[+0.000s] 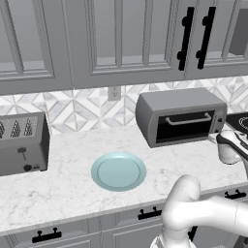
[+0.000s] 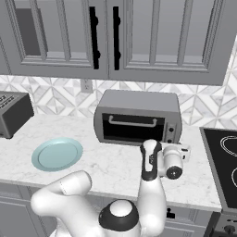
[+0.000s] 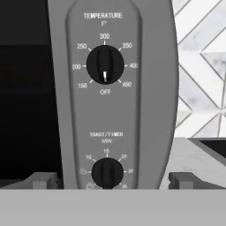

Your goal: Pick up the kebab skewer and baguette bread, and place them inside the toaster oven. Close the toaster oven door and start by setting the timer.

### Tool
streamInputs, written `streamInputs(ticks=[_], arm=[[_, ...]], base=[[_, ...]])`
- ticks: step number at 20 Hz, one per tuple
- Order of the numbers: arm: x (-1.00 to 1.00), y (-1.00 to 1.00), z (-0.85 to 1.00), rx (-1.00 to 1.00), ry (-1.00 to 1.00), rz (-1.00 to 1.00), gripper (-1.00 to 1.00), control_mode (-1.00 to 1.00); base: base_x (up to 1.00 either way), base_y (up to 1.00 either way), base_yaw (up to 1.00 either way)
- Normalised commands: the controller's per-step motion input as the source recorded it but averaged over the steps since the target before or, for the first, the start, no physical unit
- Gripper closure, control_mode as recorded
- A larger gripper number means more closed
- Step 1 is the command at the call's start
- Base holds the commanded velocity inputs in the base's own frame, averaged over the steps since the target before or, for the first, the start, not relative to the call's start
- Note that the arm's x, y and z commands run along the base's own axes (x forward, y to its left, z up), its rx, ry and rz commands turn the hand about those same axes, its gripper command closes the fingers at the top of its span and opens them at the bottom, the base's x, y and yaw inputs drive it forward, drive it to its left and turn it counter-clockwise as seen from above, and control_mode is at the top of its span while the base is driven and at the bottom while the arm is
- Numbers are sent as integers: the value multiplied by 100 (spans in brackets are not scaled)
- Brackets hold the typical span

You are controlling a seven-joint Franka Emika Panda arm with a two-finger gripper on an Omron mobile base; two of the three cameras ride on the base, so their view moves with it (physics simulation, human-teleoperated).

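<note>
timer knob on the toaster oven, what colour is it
Black, on a grey panel with white markings. The timer knob shows best in the hand view.

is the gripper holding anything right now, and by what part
Nothing is held: the gripper stands open, its fingertips either side of the timer knob without touching it.

The gripper's own white body is hiding its fingers in the right base view. The grey band is cutting off the lower rim of the timer (image 3: 107,173) in the hand view. Dark glass on the toaster oven door (image 2: 133,128) is obscuring whatever is lying inside. The left frame edge is cropping the slotted toaster (image 1: 22,143).
</note>
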Motion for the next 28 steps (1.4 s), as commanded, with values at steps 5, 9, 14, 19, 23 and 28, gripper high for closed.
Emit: streamInputs(ticks=[5, 9, 14, 19, 23, 28], arm=[[2, 0, 0, 0, 0, 0, -100, -100], [1, 0, 0, 0, 0, 0, -100, -100], [0, 0, 0, 0, -2, 0, -100, -100], [2, 0, 0, 0, -1, 0, -100, -100], [5, 0, 0, 0, -2, 0, -100, -100], [7, 0, 0, 0, -1, 0, -100, -100]], base=[[0, 0, 0], [0, 0, 0], [0, 0, 0], [0, 0, 0], [0, 0, 0], [0, 0, 0]])
